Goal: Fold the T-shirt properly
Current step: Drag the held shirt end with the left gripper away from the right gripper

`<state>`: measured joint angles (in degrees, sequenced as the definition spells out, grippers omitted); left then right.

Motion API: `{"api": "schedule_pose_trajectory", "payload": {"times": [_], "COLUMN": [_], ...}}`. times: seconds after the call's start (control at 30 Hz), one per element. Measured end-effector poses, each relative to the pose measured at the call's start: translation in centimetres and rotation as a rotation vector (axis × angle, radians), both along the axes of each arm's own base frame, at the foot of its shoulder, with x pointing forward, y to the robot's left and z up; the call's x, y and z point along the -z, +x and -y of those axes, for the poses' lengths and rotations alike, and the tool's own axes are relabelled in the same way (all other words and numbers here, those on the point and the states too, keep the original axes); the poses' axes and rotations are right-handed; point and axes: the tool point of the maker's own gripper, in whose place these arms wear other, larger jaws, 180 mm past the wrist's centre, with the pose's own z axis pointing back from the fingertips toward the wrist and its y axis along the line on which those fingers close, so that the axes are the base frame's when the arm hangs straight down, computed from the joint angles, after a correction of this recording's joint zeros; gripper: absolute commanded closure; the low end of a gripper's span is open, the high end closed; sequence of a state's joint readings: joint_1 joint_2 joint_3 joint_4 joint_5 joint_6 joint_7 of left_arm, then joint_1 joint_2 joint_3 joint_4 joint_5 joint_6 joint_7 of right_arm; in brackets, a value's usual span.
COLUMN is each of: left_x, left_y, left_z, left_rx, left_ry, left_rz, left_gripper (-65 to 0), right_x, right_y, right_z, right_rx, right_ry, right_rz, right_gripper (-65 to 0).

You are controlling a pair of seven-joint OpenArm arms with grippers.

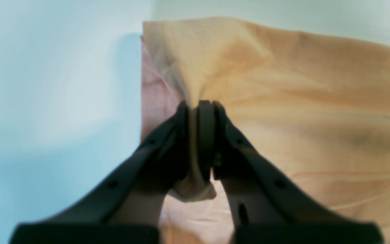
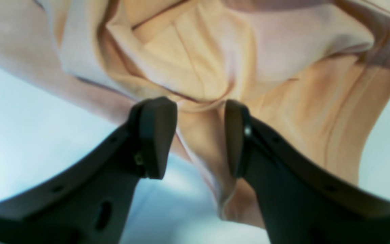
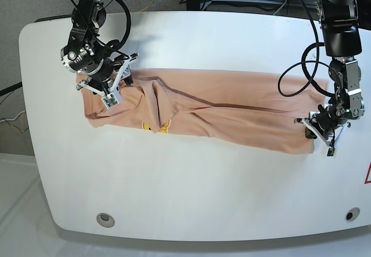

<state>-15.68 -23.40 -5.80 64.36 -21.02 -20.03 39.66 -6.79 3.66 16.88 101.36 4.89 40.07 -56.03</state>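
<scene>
The peach T-shirt [image 3: 232, 118] lies stretched in a long band across the white table [image 3: 203, 193], with a small yellow print [image 3: 156, 127] showing near its left end. My left gripper [image 1: 198, 105] is shut on a pinch of the T-shirt [image 1: 317, 101] at its corner, at the right end in the base view [image 3: 317, 133]. My right gripper [image 2: 200, 135] stands open over the bunched left end [image 3: 107, 91]. A hanging fold of the T-shirt [image 2: 283, 51] sits between its fingers [image 2: 157, 135] and lies against the right one.
Black cables [image 3: 295, 71] loop from the right-hand arm over the table's back right. Two round fittings [image 3: 105, 217] [image 3: 350, 214] sit near the front edge. A red mark [image 3: 367, 176] shows at the table's right edge.
</scene>
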Motion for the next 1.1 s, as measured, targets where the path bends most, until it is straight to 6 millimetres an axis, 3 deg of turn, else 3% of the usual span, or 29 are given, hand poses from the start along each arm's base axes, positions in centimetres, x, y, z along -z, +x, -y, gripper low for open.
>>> {"api": "schedule_pose_trajectory", "payload": {"times": [0.4, 0.93, 1.03, 1.1], "left_x": [-0.1, 1.3, 2.2, 2.6], "left_y": [-0.4, -1.3, -1.9, -2.3], "left_z": [-1.1, -2.1, -1.7, -1.7], "left_rx": [0.000, 0.020, 0.032, 0.039], "left_ry": [0.029, 0.180, 0.193, 0.210], "left_rz": [-0.019, -0.076, -0.095, -0.110], "left_gripper": [-2.1, -2.7, -7.7, -14.3], "right_x": [0.3, 0.2, 0.2, 0.2], "right_y": [-0.6, -0.5, -0.4, -0.5], "right_z": [0.0, 0.1, 0.1, 0.1], "right_rx": [0.001, 0.004, 0.004, 0.004], "right_ry": [0.000, -0.001, -0.001, -0.001], "right_rz": [-0.013, -0.008, -0.007, -0.008], "right_gripper": [-26.7, -26.7, -26.7, -26.7]}}
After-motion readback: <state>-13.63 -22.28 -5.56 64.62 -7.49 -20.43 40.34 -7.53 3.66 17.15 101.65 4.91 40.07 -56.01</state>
